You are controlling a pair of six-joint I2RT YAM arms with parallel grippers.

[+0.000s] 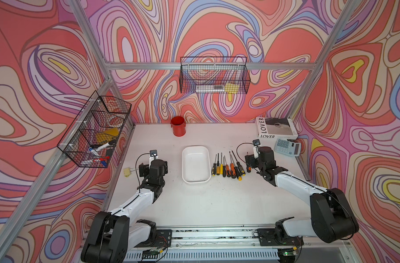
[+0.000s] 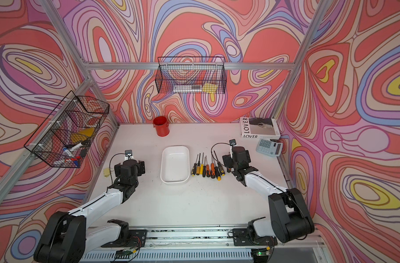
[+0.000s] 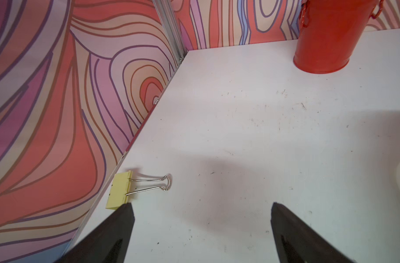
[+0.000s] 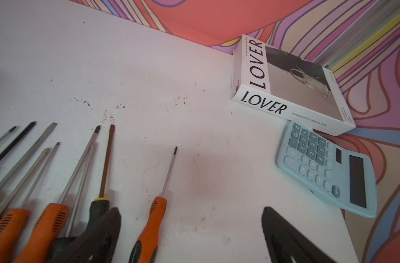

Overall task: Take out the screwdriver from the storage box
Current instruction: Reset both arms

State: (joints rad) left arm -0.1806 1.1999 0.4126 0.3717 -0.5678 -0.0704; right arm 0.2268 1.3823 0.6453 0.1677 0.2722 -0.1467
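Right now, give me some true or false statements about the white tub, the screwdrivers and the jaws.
The storage box holds a screwdriver. False: it is empty.
The screwdrivers lie in a row on the table beside the box. True.
The red cup lies tipped over. False: it stands upright.
The calculator lies beside the book. True.
The jaws of the right arm grip a screwdriver. False: they stand open, holding nothing.
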